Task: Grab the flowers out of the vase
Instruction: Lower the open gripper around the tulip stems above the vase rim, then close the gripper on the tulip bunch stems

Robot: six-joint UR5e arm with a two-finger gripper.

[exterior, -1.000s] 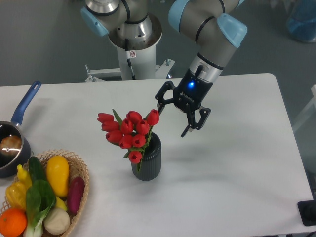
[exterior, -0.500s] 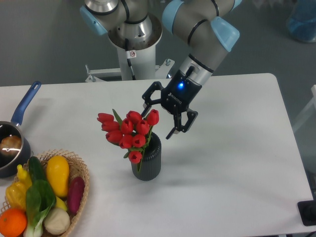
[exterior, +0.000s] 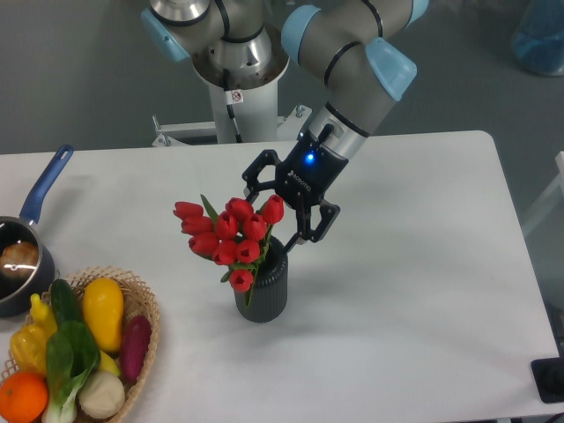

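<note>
A bunch of red tulips with green stems, the flowers [exterior: 227, 236], stands in the vase [exterior: 263, 291], a short dark grey ribbed cylinder on the white table. The blooms lean left, above the vase's mouth. My gripper [exterior: 269, 217] is open, tilted down and left, right at the upper right of the bunch. One finger [exterior: 249, 187] is behind the top blooms, the other [exterior: 301, 236] is just right of the vase's mouth. The rightmost tulip lies between the fingers. The lower stems are hidden inside the vase.
A wicker basket [exterior: 145, 330] with vegetables and fruit sits at the front left. A blue-handled saucepan [exterior: 26, 238] sits at the left edge. The robot's base [exterior: 238, 88] stands behind the table. A dark object [exterior: 551, 381] is at the front right corner.
My gripper has moved left and slightly down from right of the vase to the top right of the bunch, staying open. The flowers and vase have not moved.
</note>
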